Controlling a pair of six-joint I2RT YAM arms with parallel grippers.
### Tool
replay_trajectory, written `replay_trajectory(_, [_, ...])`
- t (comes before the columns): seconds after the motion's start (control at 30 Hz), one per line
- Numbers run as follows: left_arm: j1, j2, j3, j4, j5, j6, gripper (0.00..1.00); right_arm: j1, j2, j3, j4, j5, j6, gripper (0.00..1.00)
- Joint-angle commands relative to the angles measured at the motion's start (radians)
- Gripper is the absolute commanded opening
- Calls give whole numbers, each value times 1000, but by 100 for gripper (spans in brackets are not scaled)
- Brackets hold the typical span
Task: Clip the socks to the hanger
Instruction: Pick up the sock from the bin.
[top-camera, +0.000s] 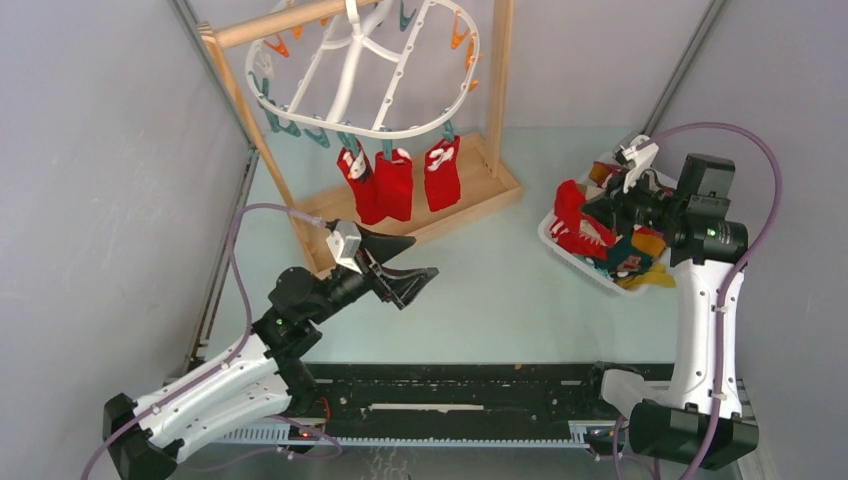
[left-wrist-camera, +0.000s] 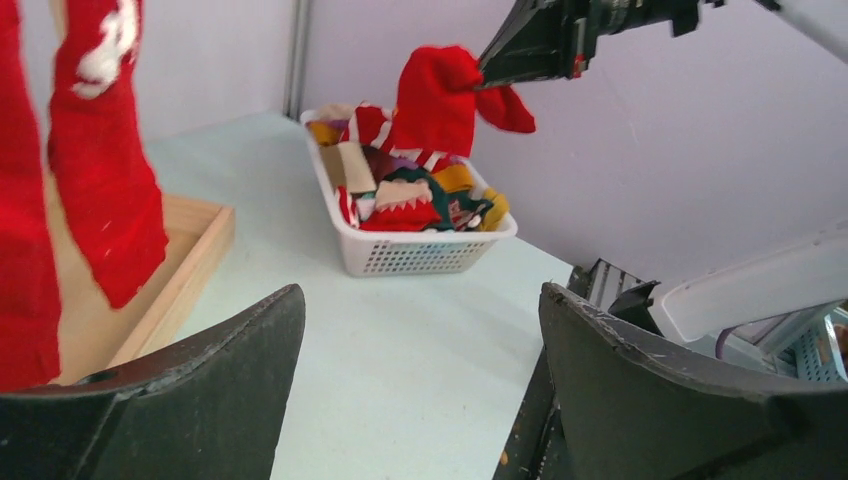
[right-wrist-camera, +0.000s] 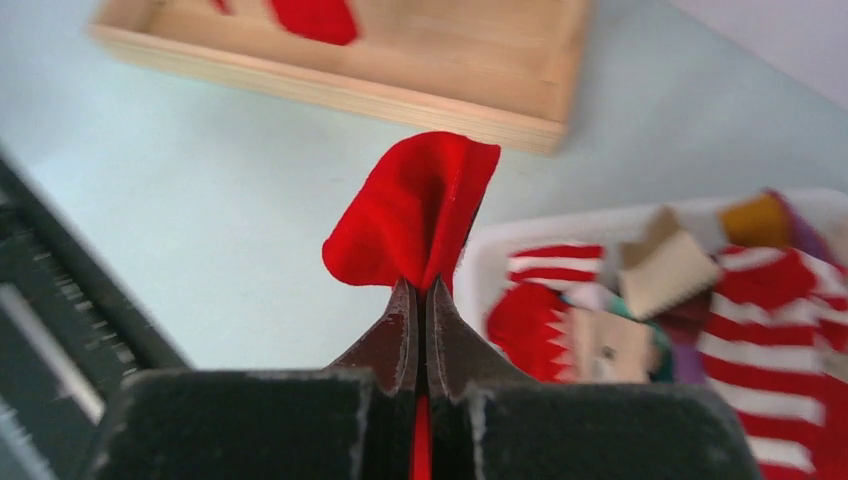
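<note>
The white oval hanger (top-camera: 360, 75) hangs from a wooden stand at the back, with three red socks (top-camera: 393, 185) clipped along its near rim. My right gripper (right-wrist-camera: 422, 285) is shut on a plain red sock (right-wrist-camera: 415, 210), which it holds lifted just above the left end of a white basket (top-camera: 575, 258) of mixed socks. The same held sock (left-wrist-camera: 440, 100) shows in the left wrist view, dangling under the right gripper. My left gripper (top-camera: 415, 262) hovers open over the table near the stand's base, nothing between its fingers (left-wrist-camera: 230, 380). Two of the clipped socks (left-wrist-camera: 100, 170) hang at its left.
The wooden stand's tray base (top-camera: 480, 195) lies under the hanger, its posts (top-camera: 497, 90) rising on both sides. The basket (left-wrist-camera: 410, 255) sits at the right by the wall, holding striped, beige, yellow and teal socks. A black rail (top-camera: 470, 395) runs along the near edge.
</note>
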Motion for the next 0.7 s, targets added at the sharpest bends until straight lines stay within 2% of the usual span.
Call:
replay_trajectory(0.0, [-80,26,39,132,-71,149,91,25,0,10,-163,-336,-52,0])
replay_trajectory(0.07, [-101,56,33,178,-64,157,92,67,9,5,-236,-408,-125,0])
replay_trajectory(0.2, [-153,142,36,234,-63,185,92,168,37,-11,-290,-498,-150,0])
replay_trajectory(0.37, [-186,243,56,257,-94,251,94,273,55,-27,-215,-502,-66,0])
replay_trajectory(0.47, [-185,275,35,314,-120,297,96,293,71,-31,-183,-535,-21,0])
replay_trajectory(0.57, [-184,310,37,323,-78,382,99,321,85,-31,-186,-572,-47,0])
replay_trajectory(0.67, [-167,336,67,296,31,426,100,360,96,-31,-191,-574,-74,0])
